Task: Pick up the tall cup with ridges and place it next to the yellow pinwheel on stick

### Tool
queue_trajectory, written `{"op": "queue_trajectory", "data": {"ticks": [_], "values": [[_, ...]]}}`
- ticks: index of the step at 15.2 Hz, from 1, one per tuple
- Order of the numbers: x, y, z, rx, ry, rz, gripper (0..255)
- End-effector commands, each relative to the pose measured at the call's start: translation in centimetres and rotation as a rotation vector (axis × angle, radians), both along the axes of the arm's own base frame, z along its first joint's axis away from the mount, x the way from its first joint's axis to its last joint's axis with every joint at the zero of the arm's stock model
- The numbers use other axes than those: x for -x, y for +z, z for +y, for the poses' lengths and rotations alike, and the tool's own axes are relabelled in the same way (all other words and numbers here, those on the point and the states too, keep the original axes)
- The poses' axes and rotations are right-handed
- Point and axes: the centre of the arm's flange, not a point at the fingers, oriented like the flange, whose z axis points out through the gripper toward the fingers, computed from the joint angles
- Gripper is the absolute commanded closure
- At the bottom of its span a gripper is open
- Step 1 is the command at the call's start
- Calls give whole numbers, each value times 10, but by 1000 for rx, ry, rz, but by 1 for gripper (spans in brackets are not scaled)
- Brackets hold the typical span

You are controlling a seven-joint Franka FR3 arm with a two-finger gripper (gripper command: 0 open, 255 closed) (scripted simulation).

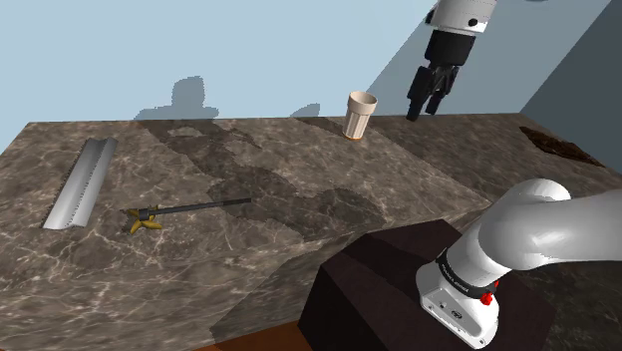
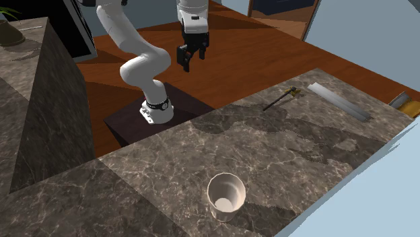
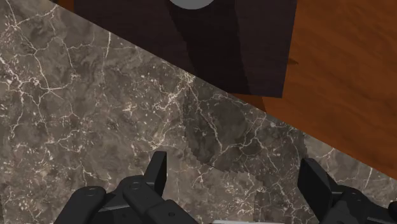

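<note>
both fingers of our gripper [image 3: 235, 172] stand wide and empty, since we hover short of the tall cup [image 1: 361, 115], upright at the far edge of the counter [image 1: 299, 189], well apart from the pinwheel [image 1: 148, 222]

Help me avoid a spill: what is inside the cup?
Nothing shows inside the cup: its pale inner wall and bottom look bare. The patch of counter beneath its base is covered.

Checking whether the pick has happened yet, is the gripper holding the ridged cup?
No, the cup stands upright on the marbled counter, while the open gripper hangs in the air beside it, empty.
</note>
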Motion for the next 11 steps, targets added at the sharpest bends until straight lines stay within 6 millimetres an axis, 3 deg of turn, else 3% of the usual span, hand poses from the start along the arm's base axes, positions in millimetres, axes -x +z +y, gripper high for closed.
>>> {"op": "queue_trajectory", "data": {"ticks": [1,11], "values": [[0,0,0,0,0,0,0],[-97,-56,-53,49,14,-37,0]]}}
